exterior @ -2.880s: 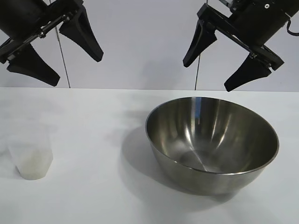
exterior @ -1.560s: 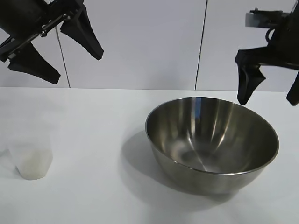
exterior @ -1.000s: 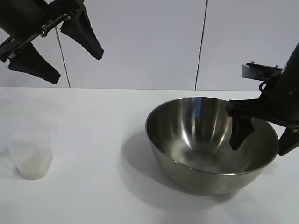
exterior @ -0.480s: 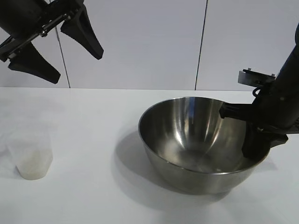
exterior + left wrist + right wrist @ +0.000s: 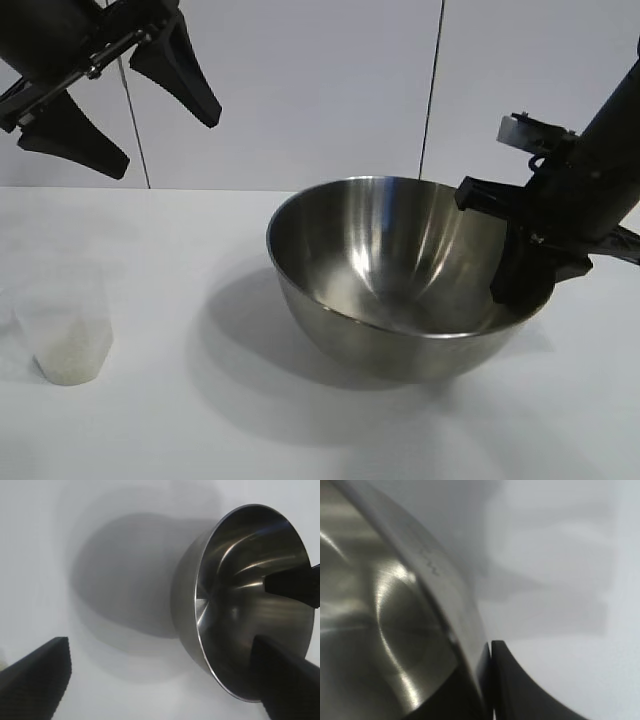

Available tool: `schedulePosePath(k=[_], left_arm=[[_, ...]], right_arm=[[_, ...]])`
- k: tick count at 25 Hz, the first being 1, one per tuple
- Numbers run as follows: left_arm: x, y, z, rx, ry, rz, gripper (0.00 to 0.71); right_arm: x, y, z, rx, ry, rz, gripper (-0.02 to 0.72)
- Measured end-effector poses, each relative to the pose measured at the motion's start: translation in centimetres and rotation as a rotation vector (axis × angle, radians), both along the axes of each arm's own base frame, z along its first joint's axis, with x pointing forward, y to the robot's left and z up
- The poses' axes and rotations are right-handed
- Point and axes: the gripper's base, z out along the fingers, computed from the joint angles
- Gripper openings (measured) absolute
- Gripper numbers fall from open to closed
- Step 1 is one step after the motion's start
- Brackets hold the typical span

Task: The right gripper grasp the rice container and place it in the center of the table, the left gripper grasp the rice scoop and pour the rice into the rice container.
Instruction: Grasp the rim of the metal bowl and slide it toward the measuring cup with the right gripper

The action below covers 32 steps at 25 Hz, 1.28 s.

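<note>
Exterior view: the large, round, shiny stainless-steel rice container [image 5: 400, 275] is seen clamped at its thin rim by the right gripper [image 5: 525, 285], the black claw with two long wedge-shaped fingers. One finger lies inside the bowl wall and the other outside it, as is confirmed in the right wrist view, where the two dark fingers [image 5: 502, 680] are pressed together over the steel edge. Such a rim pinch is judged the only workable hold, the bowl being far too wide to be spanned. The bowl is tilted, its held side raised off the plain white matte table [image 5: 200, 420] and its open mouth turned toward the camera; whether the underside touches the tabletop cannot be told.

The left gripper [image 5: 115, 95], a matching black claw, is kept high above the table's left side with its fingers spread wide and nothing held, presumably waiting its turn. Well apart from the bowl, near the left edge, the small translucent frosted plastic rice scoop [image 5: 68, 335] stands upright with the white rice [image 5: 68, 362] settled in its bottom.

Compared with half a second earlier, the bowl has been lifted and carried leftward toward the table's centre, and is tipped more steeply. The scoop and the left gripper are unchanged.
</note>
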Motion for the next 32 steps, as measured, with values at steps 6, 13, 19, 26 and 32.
schedulePosePath(k=[6,13,19,26,32], left_arm=[[0.0,0.0,0.0,0.000,-0.002,0.001,0.695],[0.2,0.0,0.0,0.000,-0.017,0.012,0.695],[0.2,0.0,0.1,0.000,-0.020,0.014,0.695],[0.4,0.1,0.1,0.000,-0.035,0.025,0.695],[0.5,0.1,0.1,-0.001,-0.042,0.031,0.695]], right_arm=[[0.2,2.2,-2.1,-0.010,0.023,0.032,0.011],[2.2,5.1,-4.2,-0.014,0.040,0.081,0.011],[3.5,6.0,-3.8,-0.062,0.036,0.092,0.011],[3.5,5.7,-3.9,-0.101,0.051,0.100,0.013],[3.5,5.9,-3.8,-0.086,0.057,0.093,0.272]])
